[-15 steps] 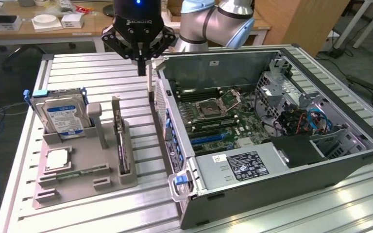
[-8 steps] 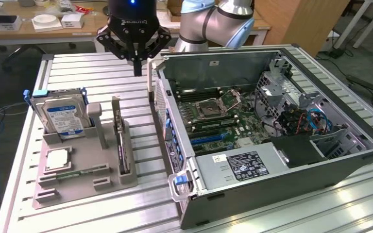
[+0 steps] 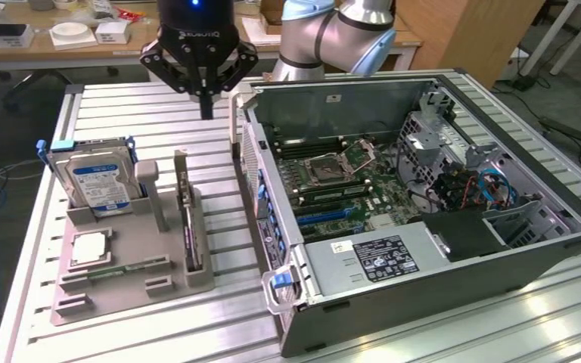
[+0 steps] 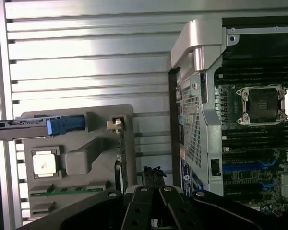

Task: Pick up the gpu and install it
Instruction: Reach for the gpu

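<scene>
Two fingers pressed together with nothing between them: that is how my pincer [image 3: 206, 110] hangs. It is above the bare slats of the surface [image 3: 119, 113] at the far end, roughly over the gap between the grey holder [image 3: 129, 291] on the exterior view's left and the open computer case [image 3: 492, 257] on its right.

The gpu [image 3: 191, 227] stands on edge in the holder's rightmost slot, with its metal bracket [image 4: 115, 125] at the far end. It is nearer to me than the hard drive [image 3: 94, 180] and the chip [image 3: 88, 248], which sit further left.

I see several risks:
- The card is thin and upright, so a grip that lands off its top edge could tip it or wedge it in the slot.
- Fingers that meet the card while together would press on it rather than straddle it.
- A grey post [image 3: 147, 189] stands just beside the card on its left, and the holder's raised lip is on its right, so a finger has little space on either side.
- The bracket could catch on the slot if the card leaves it tilted.

The strip between holder and case is narrow, and the case's left wall [image 3: 255, 151] rises higher than the card, an edge to strike in any low sideways travel. Room is generous above the holder, over the far slats and above the case's open top.
</scene>
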Robot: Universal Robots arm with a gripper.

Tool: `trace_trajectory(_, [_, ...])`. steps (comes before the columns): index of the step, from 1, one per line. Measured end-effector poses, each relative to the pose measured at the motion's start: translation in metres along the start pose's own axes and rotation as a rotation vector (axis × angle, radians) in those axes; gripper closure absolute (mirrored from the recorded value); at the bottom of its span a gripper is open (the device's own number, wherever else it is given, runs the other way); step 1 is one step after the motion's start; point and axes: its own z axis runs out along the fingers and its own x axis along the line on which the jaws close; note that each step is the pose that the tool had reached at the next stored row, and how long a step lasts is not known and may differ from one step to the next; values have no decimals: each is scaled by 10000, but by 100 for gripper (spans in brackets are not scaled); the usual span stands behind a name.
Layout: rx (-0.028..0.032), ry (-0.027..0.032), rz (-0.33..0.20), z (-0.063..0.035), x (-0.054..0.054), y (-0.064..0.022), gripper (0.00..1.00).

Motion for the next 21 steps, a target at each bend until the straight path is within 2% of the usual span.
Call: trace_trajectory(21, [1, 10, 15, -3, 325, -28, 90])
